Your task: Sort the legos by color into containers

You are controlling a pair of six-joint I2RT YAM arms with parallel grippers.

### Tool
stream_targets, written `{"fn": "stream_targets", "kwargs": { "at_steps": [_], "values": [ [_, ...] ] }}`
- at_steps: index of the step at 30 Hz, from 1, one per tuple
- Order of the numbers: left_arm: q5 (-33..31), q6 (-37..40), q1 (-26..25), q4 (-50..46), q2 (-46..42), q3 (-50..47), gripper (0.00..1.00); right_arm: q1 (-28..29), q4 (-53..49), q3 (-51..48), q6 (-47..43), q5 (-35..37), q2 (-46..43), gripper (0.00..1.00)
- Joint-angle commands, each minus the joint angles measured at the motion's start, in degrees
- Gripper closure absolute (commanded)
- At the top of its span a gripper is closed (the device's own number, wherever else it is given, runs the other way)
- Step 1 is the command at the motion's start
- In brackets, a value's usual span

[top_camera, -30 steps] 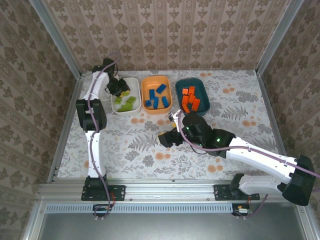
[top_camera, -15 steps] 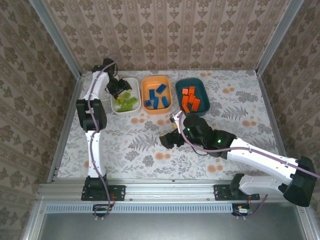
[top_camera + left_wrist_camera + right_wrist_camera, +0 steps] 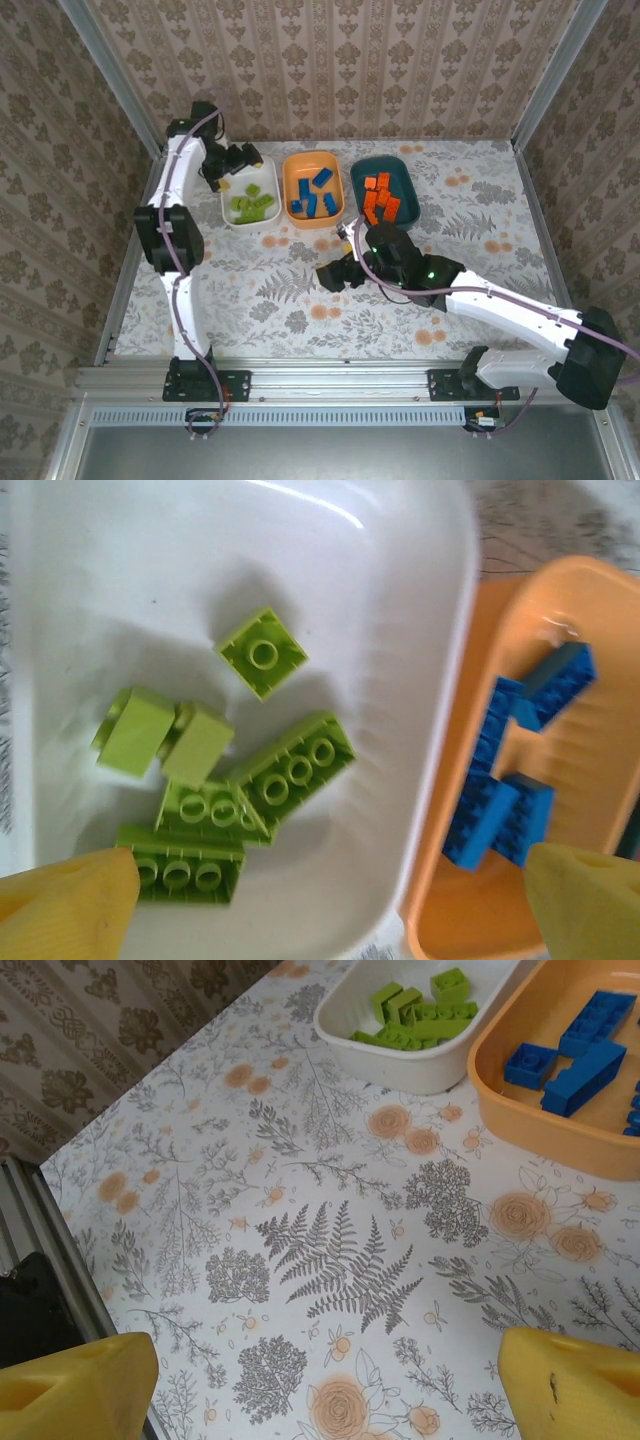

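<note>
1. Two yellow pads (image 3: pixel 70 905) of the left gripper (image 3: pixel 243 157) stand wide apart with nothing between them. The gripper hovers over the far left corner of the white bowl (image 3: pixel 266 180).
2. The white bowl sits furthest left in a row at the far side of the surface (image 3: pixel 250 290). It holds the lime green legos (image 3: pixel 250 207), bunched toward its near half, some upside down and some on their sides.
3. Just to its right, rim nearly touching, is the orange bowl (image 3: pixel 303 167). The blue legos (image 3: pixel 313 195) lie scattered in it.
4. The right gripper (image 3: pixel 335 275) hangs over bare floral surface, near of the orange bowl and well apart from it. Its fingers (image 3: pixel 75 1390) are spread wide and hold nothing.
5. The dark teal bowl (image 3: pixel 397 168) ends the row on the right. The orange legos (image 3: pixel 380 200) are piled in its left and near part.
6. No lego lies loose on the surface around the bowls.
</note>
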Motion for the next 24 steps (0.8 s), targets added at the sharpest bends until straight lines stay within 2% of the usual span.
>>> {"fn": "stream_targets", "kwargs": {
  "at_steps": [1, 9, 13, 16, 20, 24],
  "values": [
    [0.96, 2.47, -0.2, 0.45, -8.45, -4.26, 0.0, -1.78, 3.68, 2.38, -0.2, -6.28, 2.53, 0.11],
    [1.59, 4.62, 0.51, 6.7, -30.72, -22.74, 0.0, -7.92, 8.74, 6.24, 5.15, -14.11, 7.55, 0.11],
    [1.71, 4.73, 2.39, 11.81, -42.5, -33.98, 0.0, -12.27, 10.33, 7.57, 9.27, -15.32, 8.21, 0.11],
    [-0.7, 2.84, 5.09, 17.24, -51.58, -42.76, 0.0, -16.48, 7.64, 10.09, 10.1, -15.36, 7.82, 0.11],
    [-8.93, 2.18, 6.38, 31.76, -64.39, -56.8, 0.0, -23.9, 3.71, 13.17, 9.94, -15.2, 6.45, 0.11],
    [-16.4, 9.73, 4.38, 51.5, -77.06, -74.44, 0.0, -32.08, 3.59, 13.99, 7.82, -15.62, 3.65, 0.11]
  ]
}}
